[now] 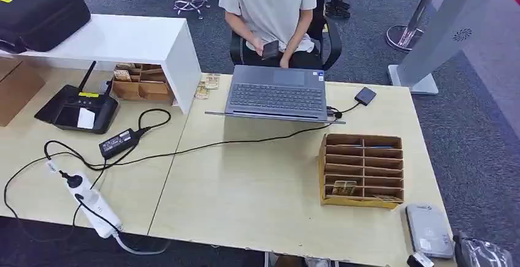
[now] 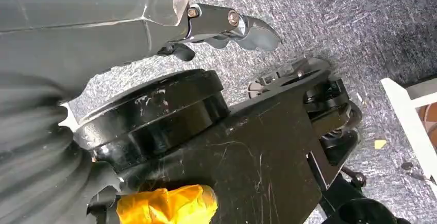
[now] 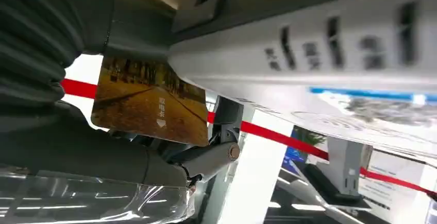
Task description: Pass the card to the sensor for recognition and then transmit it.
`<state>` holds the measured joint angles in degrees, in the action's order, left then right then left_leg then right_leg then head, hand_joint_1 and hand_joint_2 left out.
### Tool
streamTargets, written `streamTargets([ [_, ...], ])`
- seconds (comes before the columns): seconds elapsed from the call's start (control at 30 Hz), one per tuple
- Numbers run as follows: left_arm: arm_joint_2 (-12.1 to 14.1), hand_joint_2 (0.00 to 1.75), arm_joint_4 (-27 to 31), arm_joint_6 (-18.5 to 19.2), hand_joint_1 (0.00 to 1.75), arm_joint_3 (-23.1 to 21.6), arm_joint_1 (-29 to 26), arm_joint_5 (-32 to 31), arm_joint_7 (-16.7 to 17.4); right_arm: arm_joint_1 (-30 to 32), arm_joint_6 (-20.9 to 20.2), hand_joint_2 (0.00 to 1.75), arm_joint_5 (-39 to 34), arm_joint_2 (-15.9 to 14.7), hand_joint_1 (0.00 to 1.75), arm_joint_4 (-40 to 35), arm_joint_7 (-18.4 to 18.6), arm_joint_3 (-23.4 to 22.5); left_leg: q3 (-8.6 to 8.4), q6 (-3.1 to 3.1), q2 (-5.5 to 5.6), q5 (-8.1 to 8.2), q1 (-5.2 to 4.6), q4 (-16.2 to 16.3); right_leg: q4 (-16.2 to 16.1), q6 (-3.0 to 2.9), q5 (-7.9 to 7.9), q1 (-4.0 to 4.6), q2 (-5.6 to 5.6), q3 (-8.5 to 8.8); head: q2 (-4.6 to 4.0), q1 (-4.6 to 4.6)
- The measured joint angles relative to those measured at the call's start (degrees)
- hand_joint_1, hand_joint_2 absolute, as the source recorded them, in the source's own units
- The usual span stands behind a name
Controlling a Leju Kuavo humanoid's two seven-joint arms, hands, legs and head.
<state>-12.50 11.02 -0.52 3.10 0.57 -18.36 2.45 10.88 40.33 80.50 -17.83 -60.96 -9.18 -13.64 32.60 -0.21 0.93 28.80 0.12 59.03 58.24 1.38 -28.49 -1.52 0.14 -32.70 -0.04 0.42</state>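
While the person (image 1: 270, 3) in the white shirt sits at twelve o'clock behind the laptop (image 1: 276, 94), thumbing a dark phone (image 1: 270, 49), the head view lays out the whole wooden table (image 1: 245, 199). At three o'clock from the table's middle stands a cardboard slotted organiser (image 1: 362, 170), with a couple of brown cards in its lower compartments. Just past it, toward five o'clock near the table's edge, lies the grey sensor (image 1: 428, 230), flat and pale. Right at the corner beyond it, the right hand (image 1: 481, 253) peeks in under clear plastic wrap. Over at nine o'clock there's a black router-like device (image 1: 78, 108), a black power adapter (image 1: 118, 142) beside it, and a white power strip (image 1: 95, 208) down at seven o'clock with cables looping across. A white shelf (image 1: 110, 40) carries a black bag (image 1: 40, 9) at ten o'clock.

Down to the left wrist view: the left hand (image 2: 227, 26) hangs over grey carpet (image 2: 335, 18), its fingers open, nothing in them.

Now the right wrist view, and here's the card (image 3: 152, 100): a brown-gold one with a street scene printed on it, pinched in the right hand (image 3: 154, 147) between the thick grey thumb (image 3: 134, 41) and the darker fingers (image 3: 206, 159). It sits pressed close up against the sensor's pale casing (image 3: 309, 54), blurred this near; whether card and casing actually touch, I can't tell.
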Motion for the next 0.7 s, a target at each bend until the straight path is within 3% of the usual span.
streamTargets([
  [0.2, 0.0, 1.75, 0.0, 0.13, 0.0, 0.0, 0.05, -0.66, 0.0, 0.52, 0.24, 1.75, 0.87, 2.27, 1.75, -5.32, -3.4, -2.9, 0.02, 0.0, -0.01, 0.0, -0.01, 0.0, 0.02, -0.04, 0.03, -0.02, 0.0, 0.0, 0.0, 0.0],
  [0.4, 0.04, 1.75, 0.0, 0.55, 0.0, 0.0, 0.16, -1.25, 0.0, -0.59, 0.26, 1.75, 1.09, 3.3, 1.75, -22.02, -7.12, -6.32, -0.02, -0.01, -0.01, -0.02, -0.01, 0.0, 0.03, -0.05, 0.04, -0.01, 0.0, 0.0, 0.0, 0.0],
  [0.57, 0.09, 1.75, 0.0, 0.96, 0.0, -0.02, 0.23, -1.46, 0.0, -2.32, 0.24, 1.75, 1.18, 3.36, 1.75, -30.74, -7.39, -7.85, 0.01, -0.02, -0.01, -0.02, -0.01, 0.01, 0.04, -0.05, 0.04, 0.0, -0.01, 0.0, 0.0, -0.02],
  [0.7, 0.11, 1.75, 0.0, 1.07, 0.0, -0.04, 0.29, -1.79, 0.0, -5.11, 0.22, 1.75, 1.7, 2.19, 1.75, -34.69, -5.35, -7.91, 0.02, -0.01, -0.02, -0.02, -0.01, 0.01, 0.03, -0.05, 0.04, -0.01, 0.01, 0.0, 0.02, -0.02],
])
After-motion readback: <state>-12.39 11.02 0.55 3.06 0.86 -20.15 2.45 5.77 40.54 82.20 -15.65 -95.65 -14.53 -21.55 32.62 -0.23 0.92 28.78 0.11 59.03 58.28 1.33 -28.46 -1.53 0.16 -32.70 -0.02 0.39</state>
